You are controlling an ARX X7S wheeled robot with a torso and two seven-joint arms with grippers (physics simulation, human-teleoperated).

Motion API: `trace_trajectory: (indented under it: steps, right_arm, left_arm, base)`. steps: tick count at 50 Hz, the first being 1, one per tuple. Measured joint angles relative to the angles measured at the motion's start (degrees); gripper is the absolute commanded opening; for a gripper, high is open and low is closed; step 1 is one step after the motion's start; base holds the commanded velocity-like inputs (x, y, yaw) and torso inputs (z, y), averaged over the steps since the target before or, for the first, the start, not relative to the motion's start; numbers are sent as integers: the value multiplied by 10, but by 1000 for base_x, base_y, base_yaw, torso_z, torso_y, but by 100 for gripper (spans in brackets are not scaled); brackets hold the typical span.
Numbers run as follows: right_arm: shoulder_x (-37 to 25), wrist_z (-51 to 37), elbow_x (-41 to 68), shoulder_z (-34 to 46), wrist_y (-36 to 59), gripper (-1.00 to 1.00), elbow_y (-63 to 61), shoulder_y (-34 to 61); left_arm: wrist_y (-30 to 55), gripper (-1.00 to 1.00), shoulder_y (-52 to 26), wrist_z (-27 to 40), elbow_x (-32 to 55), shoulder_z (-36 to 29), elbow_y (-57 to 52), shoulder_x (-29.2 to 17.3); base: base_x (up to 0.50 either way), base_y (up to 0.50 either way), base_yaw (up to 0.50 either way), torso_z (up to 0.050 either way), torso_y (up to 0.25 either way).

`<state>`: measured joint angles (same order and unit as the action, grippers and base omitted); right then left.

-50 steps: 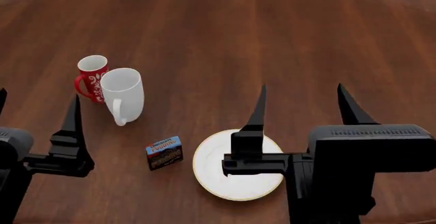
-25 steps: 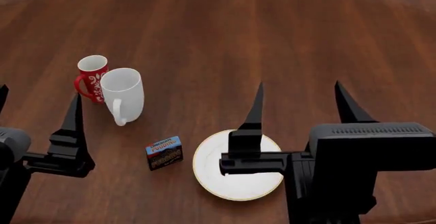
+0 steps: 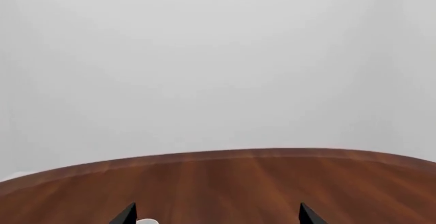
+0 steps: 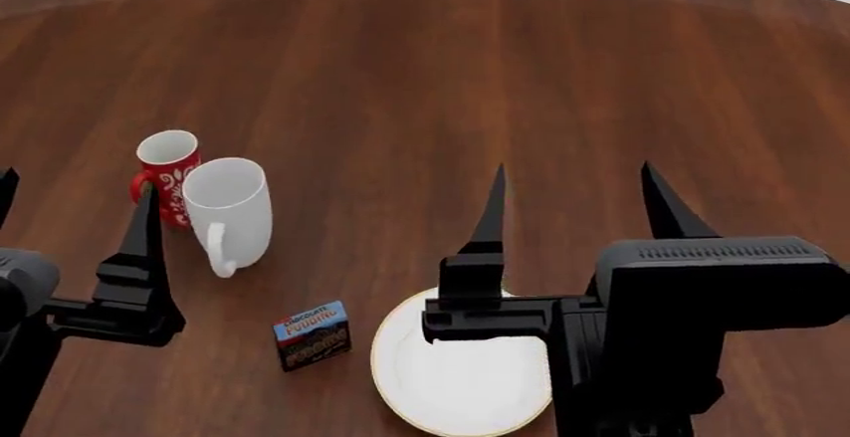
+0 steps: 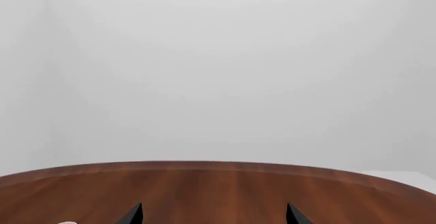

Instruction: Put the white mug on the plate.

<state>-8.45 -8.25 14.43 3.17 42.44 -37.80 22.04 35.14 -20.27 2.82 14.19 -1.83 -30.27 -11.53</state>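
Observation:
The white mug (image 4: 229, 213) stands upright on the brown table, handle toward me, touching or nearly touching the smaller red mug (image 4: 166, 166) behind it. The plate (image 4: 452, 382), white with a gold rim, lies near the front edge, partly hidden by my right arm. My left gripper (image 4: 74, 203) hangs open, its right finger just left of the white mug. Over the plate's far side, my right gripper (image 4: 571, 193) is open and holds nothing. Both wrist views look along the table; the left gripper (image 3: 216, 216) and right gripper (image 5: 214, 216) show only spread tips.
A small blue pudding box (image 4: 313, 335) lies between the white mug and the plate. The table (image 4: 439, 79) stretches wide behind them to a curved far edge. A white sliver (image 3: 146, 221) shows beside one left fingertip; I cannot tell which mug it is.
The head view has shifted: mugs, box and plate sit lower and slightly left in the picture. Both grippers hold the same open pose. Nothing on the table has been moved.

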Motion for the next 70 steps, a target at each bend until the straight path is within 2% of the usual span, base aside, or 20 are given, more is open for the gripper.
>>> trace_trajectory:
  steps: [38, 60, 70]
  right_arm:
    - [-11, -15, 14, 13, -11, 100, 4, -4]
    - [-17, -22, 21, 18, -21, 100, 9, -7]
    - [-21, -27, 24, 19, -19, 100, 5, -6]
  left_arm:
    - [-15, 100, 8, 6, 21, 5, 6, -7]
    - [-29, 100, 11, 2, 39, 9, 16, -9]
    - [-40, 100, 16, -1, 45, 10, 13, -12]
  base:
    - [291, 0, 0, 0, 0]
    - [3, 0, 0, 0, 1]
    - [-1, 0, 0, 1, -183]
